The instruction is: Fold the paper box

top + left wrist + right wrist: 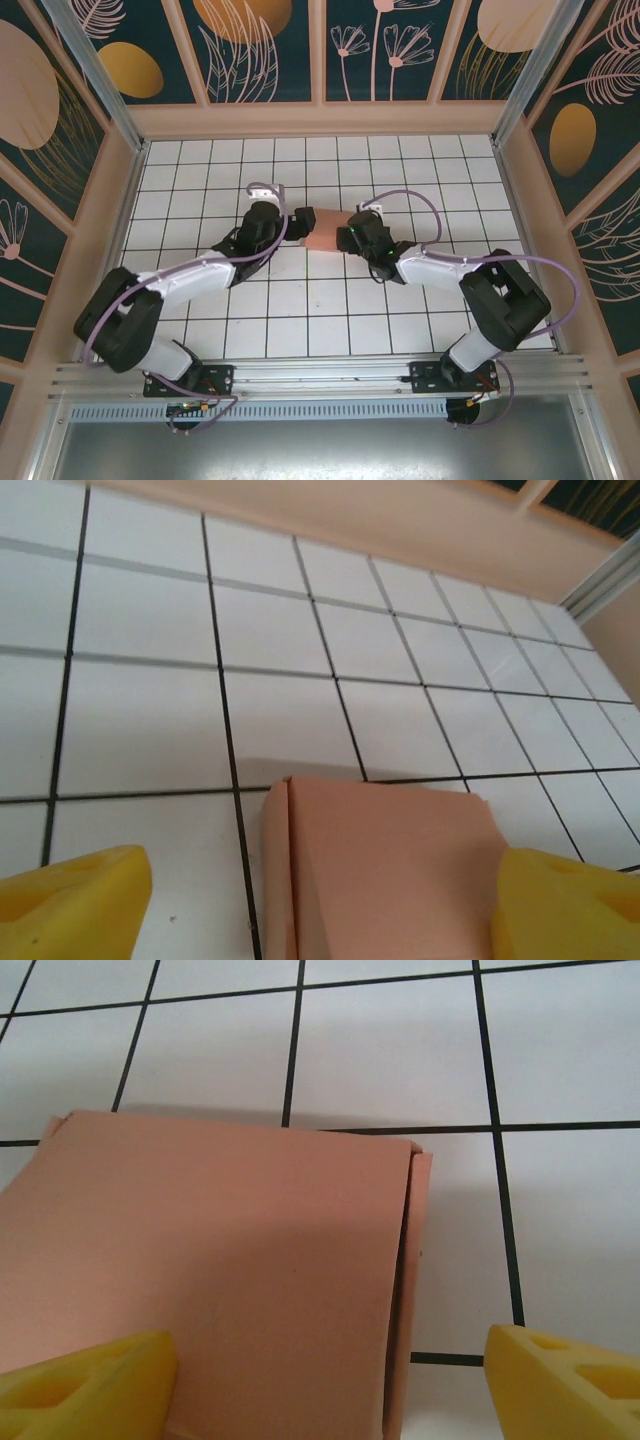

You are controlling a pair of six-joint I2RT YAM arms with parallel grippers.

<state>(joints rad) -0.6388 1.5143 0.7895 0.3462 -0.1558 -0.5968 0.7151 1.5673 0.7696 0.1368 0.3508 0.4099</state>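
Paper box (230,1260) flap seam, right-wrist closeup

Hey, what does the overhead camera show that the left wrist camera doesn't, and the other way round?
Overhead: both arms meeting at the paper box from either side, the right end effector at its right end, and the leaf-patterned walls. Left wrist: the left end effector open, yellow fingers either side of the box, and a folded flap seam down its left edge. Shared: the pink box lying on the white tiled table.
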